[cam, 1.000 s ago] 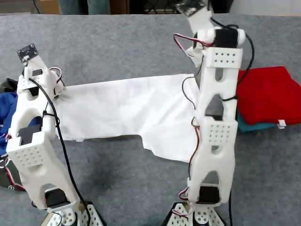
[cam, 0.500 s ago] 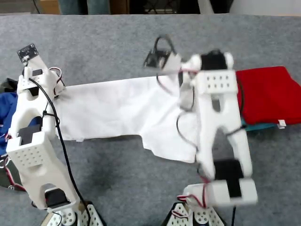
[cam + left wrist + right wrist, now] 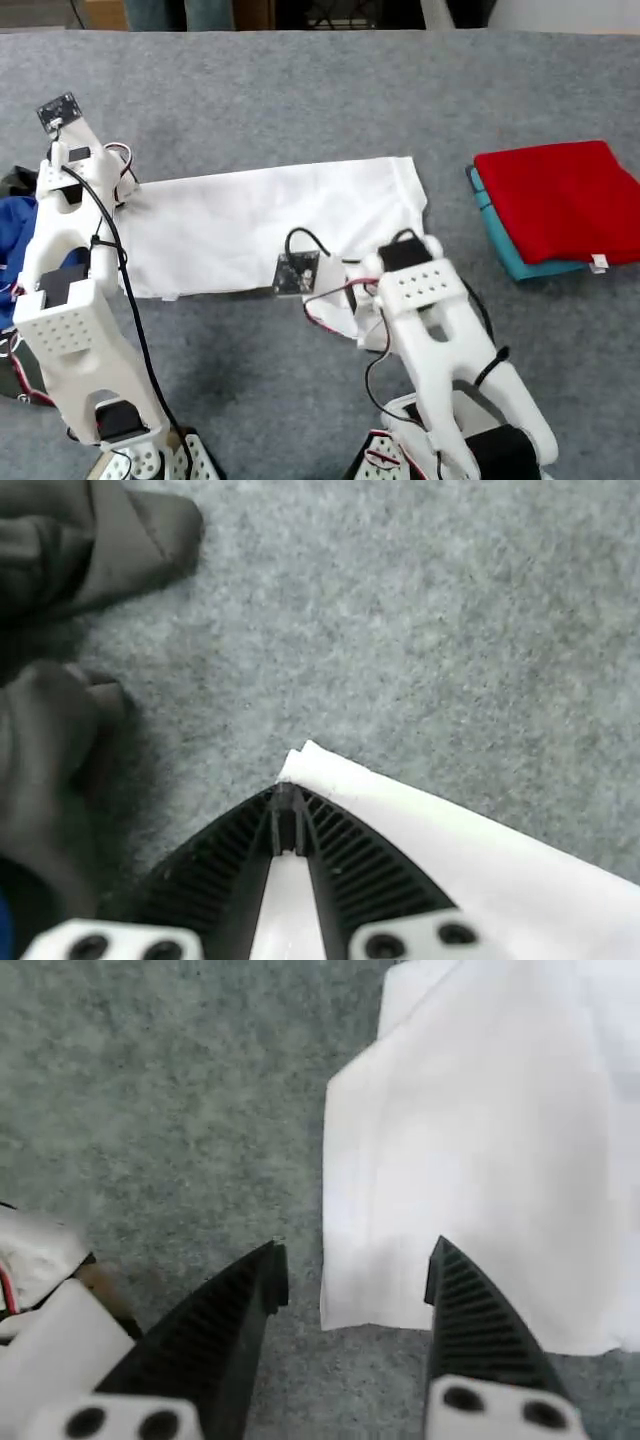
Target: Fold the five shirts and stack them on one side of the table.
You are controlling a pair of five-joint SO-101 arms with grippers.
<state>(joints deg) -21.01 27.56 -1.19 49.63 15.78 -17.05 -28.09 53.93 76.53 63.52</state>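
1. Swung back within the last second from high beyond the far edge of the white shirt (image 3: pixel 260 225) to low over its near edge: right claw (image 3: pixel 357 1250). No matching shift at the left claw (image 3: pixel 288 810) or in the lie of the cloth.
2. Right claw spread wide, holding nothing, with a loose flap of the white shirt just ahead of it and partly between its jaws, the cloth's edge nearer one jaw than the other.
3. Left claw pinched tight on a corner of the white shirt, with the corner's tip poking out just past the fingertips and bare bench (image 3: pixel 300 90) beyond.
4. Done so far, judging by the lie of things: two of five. Red shirt (image 3: pixel 555 200) folded flat on top of a folded teal shirt (image 3: pixel 500 250), stacked well off to the right claw's outer side.
5. In hand: the white shirt, spread in a long band between the two claws and not yet down to a stackable size, with one flap hanging out toward the right claw. Probably mid-fold, needing at least that flap tucked and the band doubled over.
6. Left to do: a blue shirt (image 3: pixel 15 230) and a dark garment (image 3: pixel 60 540), bunched and unfolded just outside the left claw, then both onto the red-and-teal pile with the white one.
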